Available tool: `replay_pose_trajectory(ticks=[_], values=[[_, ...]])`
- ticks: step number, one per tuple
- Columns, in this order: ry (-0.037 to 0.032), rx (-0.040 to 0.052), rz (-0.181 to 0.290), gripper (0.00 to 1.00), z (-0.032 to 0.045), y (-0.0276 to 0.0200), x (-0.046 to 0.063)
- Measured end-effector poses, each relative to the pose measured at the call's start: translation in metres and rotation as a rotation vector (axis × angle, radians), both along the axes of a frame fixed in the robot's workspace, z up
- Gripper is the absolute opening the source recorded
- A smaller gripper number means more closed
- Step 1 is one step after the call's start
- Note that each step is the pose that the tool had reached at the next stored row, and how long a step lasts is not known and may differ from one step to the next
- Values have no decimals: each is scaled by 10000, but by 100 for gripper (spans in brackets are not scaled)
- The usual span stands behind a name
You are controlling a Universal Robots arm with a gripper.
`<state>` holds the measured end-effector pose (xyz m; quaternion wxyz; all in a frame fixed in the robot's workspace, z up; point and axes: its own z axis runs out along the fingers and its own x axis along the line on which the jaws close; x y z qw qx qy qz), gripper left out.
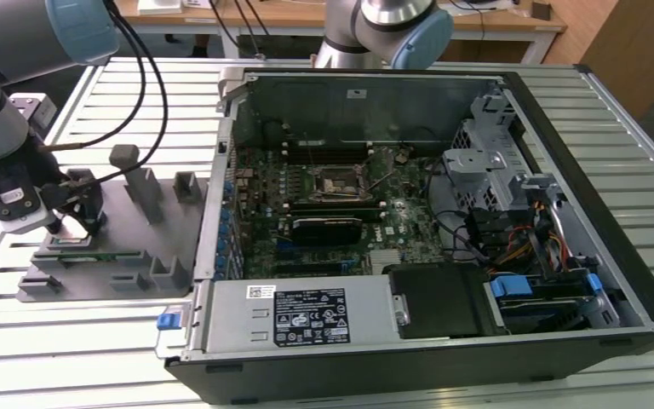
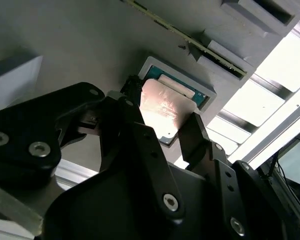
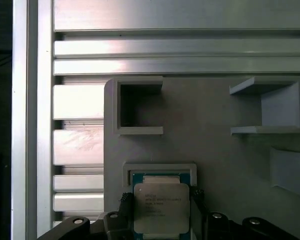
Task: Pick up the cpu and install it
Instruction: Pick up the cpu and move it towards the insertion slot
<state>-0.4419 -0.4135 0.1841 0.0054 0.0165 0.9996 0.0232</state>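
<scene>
I'm down low over the grey fixture plate (image 1: pixel 134 232) at the exterior view's left, well apart from the open computer case (image 1: pixel 418 213) on the slatted surface (image 1: pixel 111 94). My gripper (image 1: pixel 71 223) is right on the cpu (image 3: pixel 161 207) and here it is in both wrist views, silvery top up, sitting in its small square nest (image 3: pixel 160 167) on the plate. The jaws are drawn in narrow, one black finger (image 2: pixel 195 135) against one edge of the chip, the other against the opposite edge, so I have it pinched between them. Beyond the nest stand two open-sided grey holders (image 3: pixel 140 107). Over in the case, the motherboard socket (image 1: pixel 336 181) sits in the middle of the green board.
</scene>
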Motion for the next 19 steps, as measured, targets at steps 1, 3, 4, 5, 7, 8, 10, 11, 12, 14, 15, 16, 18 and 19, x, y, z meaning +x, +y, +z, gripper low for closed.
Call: replay_pose_trajectory(ticks=[1, 3, 4, 5, 7, 8, 10, 11, 12, 14, 15, 16, 18, 19], values=[[1, 0, 0, 54, 11, 0, -1], [2, -8, 0, 54, 43, -1, 0], [2, -8, 1, 54, 61, -1, 0], [1, -8, 1, 54, 81, -1, 0], [1, -8, 0, 54, 125, 0, 0], [2, -9, 0, 54, 147, 0, -1], [3, -9, 0, 54, 185, 0, -1], [3, -8, 0, 54, 201, 0, -1], [4, -8, 0, 54, 211, 0, -1], [4, -8, 0, 54, 233, 0, -1], [1, -9, 0, 54, 245, 0, -1], [-2, -9, 1, 54, 249, 0, 0], [-1, -8, 0, 54, 261, -1, -1], [-1, -8, 0, 54, 270, -1, -1]])
